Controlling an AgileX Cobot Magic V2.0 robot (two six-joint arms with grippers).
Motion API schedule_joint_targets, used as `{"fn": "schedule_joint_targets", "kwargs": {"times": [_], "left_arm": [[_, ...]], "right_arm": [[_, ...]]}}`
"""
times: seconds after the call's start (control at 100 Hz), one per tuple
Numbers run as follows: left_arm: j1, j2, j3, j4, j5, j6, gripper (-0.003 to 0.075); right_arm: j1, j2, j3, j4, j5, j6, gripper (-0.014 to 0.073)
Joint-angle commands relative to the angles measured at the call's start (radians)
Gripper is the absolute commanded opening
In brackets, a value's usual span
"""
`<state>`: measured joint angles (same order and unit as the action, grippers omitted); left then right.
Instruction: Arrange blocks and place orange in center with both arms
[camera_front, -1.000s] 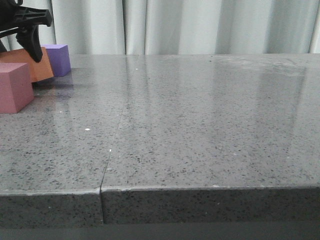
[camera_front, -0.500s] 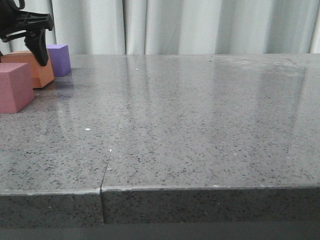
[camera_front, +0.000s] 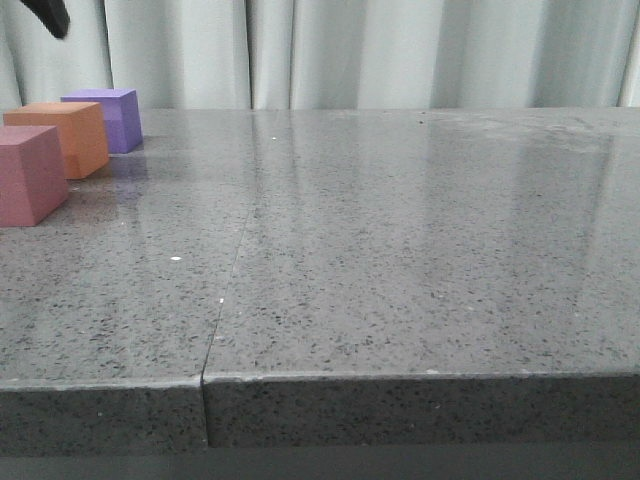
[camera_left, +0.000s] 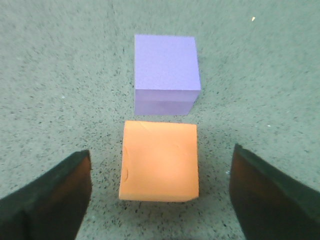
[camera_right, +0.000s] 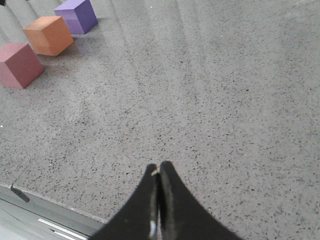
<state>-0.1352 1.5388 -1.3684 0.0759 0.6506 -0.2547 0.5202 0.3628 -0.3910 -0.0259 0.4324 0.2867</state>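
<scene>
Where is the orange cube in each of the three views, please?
Front view: orange cube far left, between the pink cube and the purple cube.
Left wrist view: orange cube central, between the open fingers.
Right wrist view: orange cube upper left.
Shared landmark: the purple cube beside it.

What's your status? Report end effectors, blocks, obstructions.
Left end effector open, empty, above orange cube. Right end effector shut, empty. Orange sits between purple cube and pink cube. No obstructions.

Front camera looks low across the table (camera_front: 400, 250); wrist cameras look down (sharing the cubes).
</scene>
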Motion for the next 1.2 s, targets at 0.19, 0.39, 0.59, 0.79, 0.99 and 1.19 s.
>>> {"fn": "schedule_joint_targets", "kwargs": {"times": [0.19, 0.39, 0.59, 0.79, 0.99, 1.19], "left_arm": [[-0.003, -0.293, 0.211, -0.011, -0.210, -0.008, 0.0239], [-0.003, -0.470, 0.370, -0.011, -0.278, -0.008, -0.0020], [-0.003, -0.645, 0.523, -0.011, -0.324, -0.008, -0.0020], [-0.003, -0.838, 0.660, -0.011, -0.324, -0.008, -0.0020], [-0.003, -1.027, 0.772, -0.011, -0.320, -0.008, -0.0020], [-0.003, -1.195, 0.860, -0.011, -0.320, -0.008, -0.0020]], "right_arm": [[-0.002, 0.006, -0.025, -0.013, -0.072, -0.010, -0.0069], [-0.002, 0.006, -0.025, -0.013, -0.072, -0.010, -0.0069], [-0.002, 0.006, -0.025, -0.013, -0.072, -0.010, -0.0069], [-0.002, 0.006, -0.025, -0.013, -0.072, -0.010, -0.0069], [-0.002, 0.006, -0.025, -0.013, -0.072, -0.010, -0.0069], [-0.002, 0.006, -0.025, -0.013, -0.072, -0.010, -0.0069]]}}
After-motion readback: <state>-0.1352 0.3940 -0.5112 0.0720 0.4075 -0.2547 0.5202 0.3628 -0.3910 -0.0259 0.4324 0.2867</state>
